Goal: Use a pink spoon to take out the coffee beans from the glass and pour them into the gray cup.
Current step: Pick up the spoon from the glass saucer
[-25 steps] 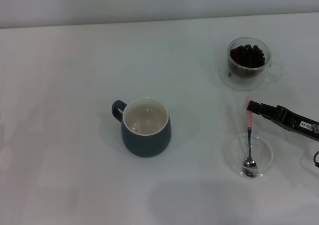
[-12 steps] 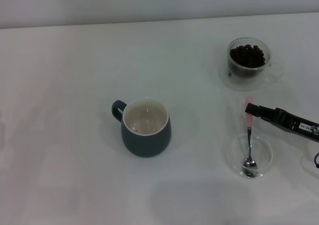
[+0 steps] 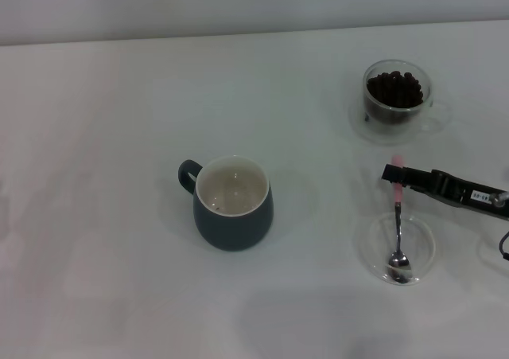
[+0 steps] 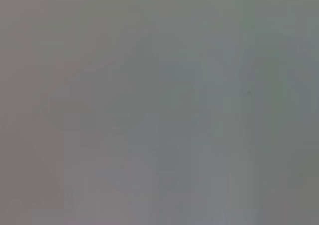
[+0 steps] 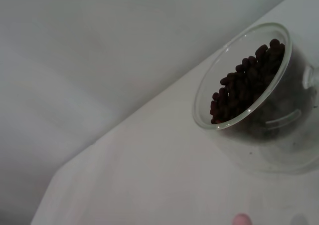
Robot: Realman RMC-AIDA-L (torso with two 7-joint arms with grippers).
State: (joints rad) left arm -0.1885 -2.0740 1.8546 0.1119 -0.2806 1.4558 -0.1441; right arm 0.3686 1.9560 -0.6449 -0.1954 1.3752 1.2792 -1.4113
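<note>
A: Where does the job stand?

B: Early, I'd judge. The glass (image 3: 397,93) at the far right is full of beans (image 3: 394,88), and the gray cup (image 3: 233,203) near the middle of the table (image 3: 103,136) shows only its cream inside, with no clear bean in it. No scoop looks delivered.

A: And the spoon?

B: The spoon (image 3: 397,228) lies with its metal bowl in a shallow clear dish (image 3: 421,255), near the front right, and its pink handle points away toward the glass. The bowl looks empty.

A: Is the robot holding it?

B: The right gripper (image 3: 392,173) reaches in from the right edge, its black tip at the far end of the pink handle. It seems to be at or on that end, but whether its fingers are closed around the handle or apart, I cannot tell. The right wrist view shows the glass close up and just a pink spot of the handle end (image 5: 242,219) at the edge.

A: The left arm?

B: Not seen in the head view, and its wrist camera shows only blank gray.

A: So what remains?

B: Nearly everything: lift the spoon, dip it into the glass, carry beans across to the cup, tip them in.
</note>
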